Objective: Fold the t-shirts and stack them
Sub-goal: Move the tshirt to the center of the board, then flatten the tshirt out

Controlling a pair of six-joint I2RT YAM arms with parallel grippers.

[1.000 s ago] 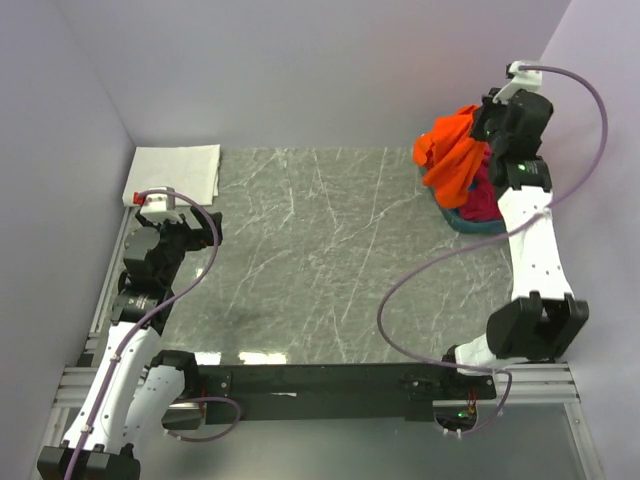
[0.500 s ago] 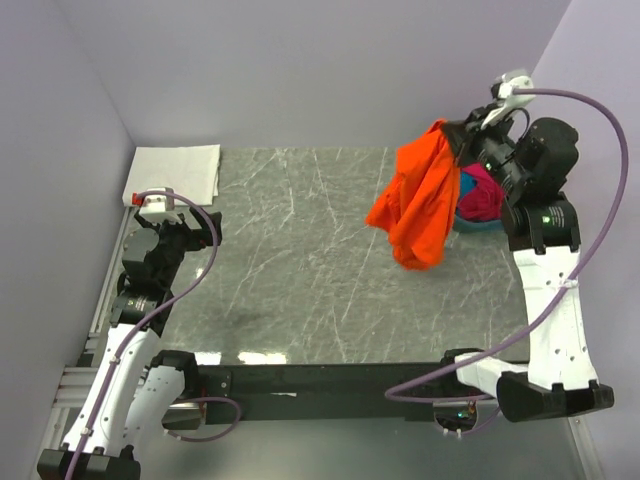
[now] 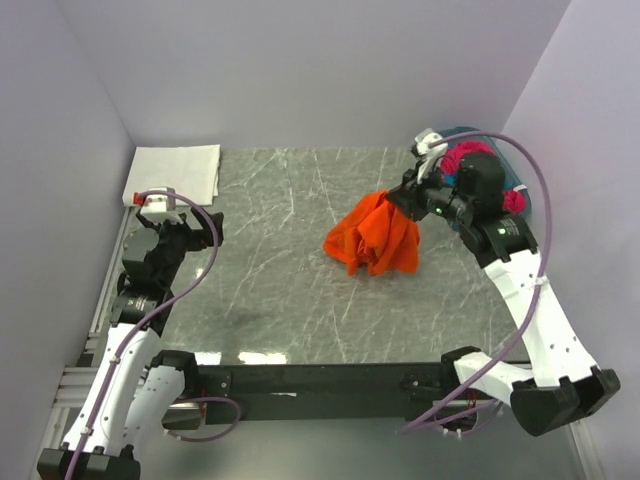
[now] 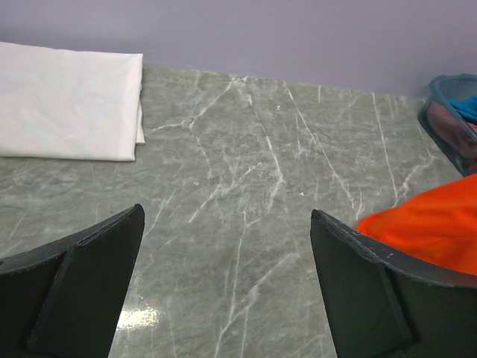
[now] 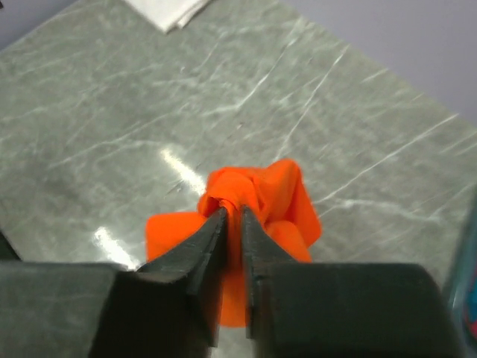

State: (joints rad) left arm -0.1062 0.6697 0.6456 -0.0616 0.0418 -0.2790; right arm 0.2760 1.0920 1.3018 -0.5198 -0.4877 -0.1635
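Evidently the right gripper [image 3: 407, 198] hung over the marble table [image 3: 270, 280] toward three o'clock; its fingers [image 5: 211, 237] stood almost together, a fold of the orange t-shirt [image 3: 375, 238] pinched between their tips; the rest of that shirt lay crumpled on the table, right of centre. The left gripper [image 3: 205, 228] hung at about nine o'clock, its fingers [image 4: 89, 276] spread wide and holding nothing; a folded white t-shirt [image 3: 177, 172] lay flat in the ten o'clock corner. At two o'clock the teal basket [image 4: 446, 88] held magenta cloth [image 3: 468, 154], partly hidden behind the right arm.
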